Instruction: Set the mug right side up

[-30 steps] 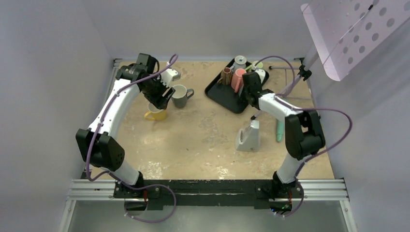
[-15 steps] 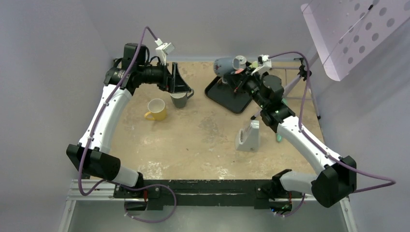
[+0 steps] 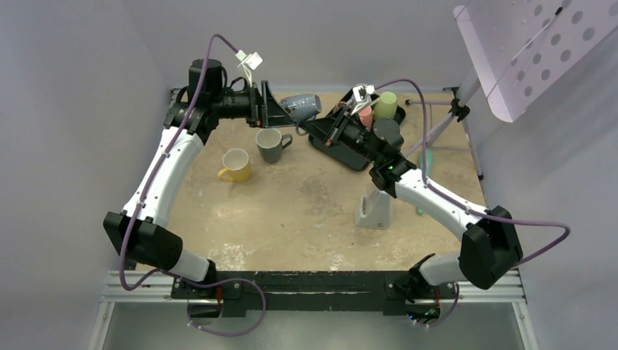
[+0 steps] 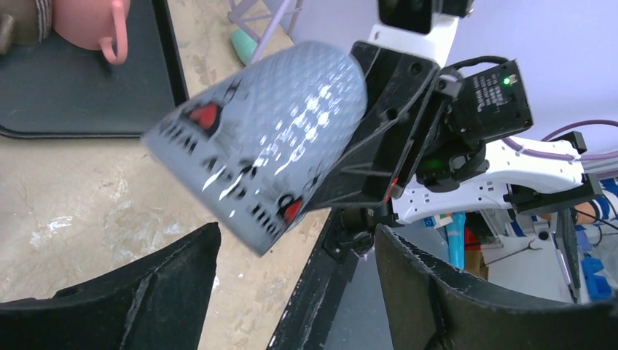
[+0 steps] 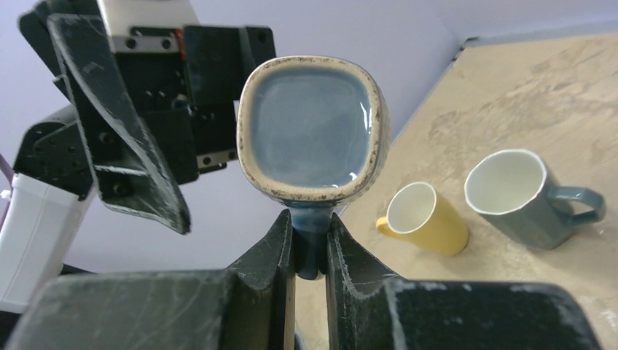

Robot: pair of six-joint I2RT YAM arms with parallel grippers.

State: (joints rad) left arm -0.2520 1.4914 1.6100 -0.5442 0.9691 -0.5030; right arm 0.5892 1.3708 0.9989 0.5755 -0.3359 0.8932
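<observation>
Both arms have come up off the table since a second ago. My right gripper (image 5: 311, 251) has pulled the blue-grey mug (image 3: 301, 106) off the black tray (image 3: 342, 151) and carried it left. It's pinched tight on the handle, and the mug hangs in the air roughly on its side above the far edge of the table. My left gripper (image 3: 271, 111) has left the yellow mug (image 3: 235, 165) and sits right next to the lifted mug, jaws spread wide and not touching it. Down below, the yellow mug and a grey mug (image 3: 271, 144) stand open end up on the mottled beige tabletop (image 3: 306, 211). Plain pale lavender walls (image 3: 73, 73) box the table in, and a perforated panel (image 3: 525, 51) hangs at the upper right.
</observation>
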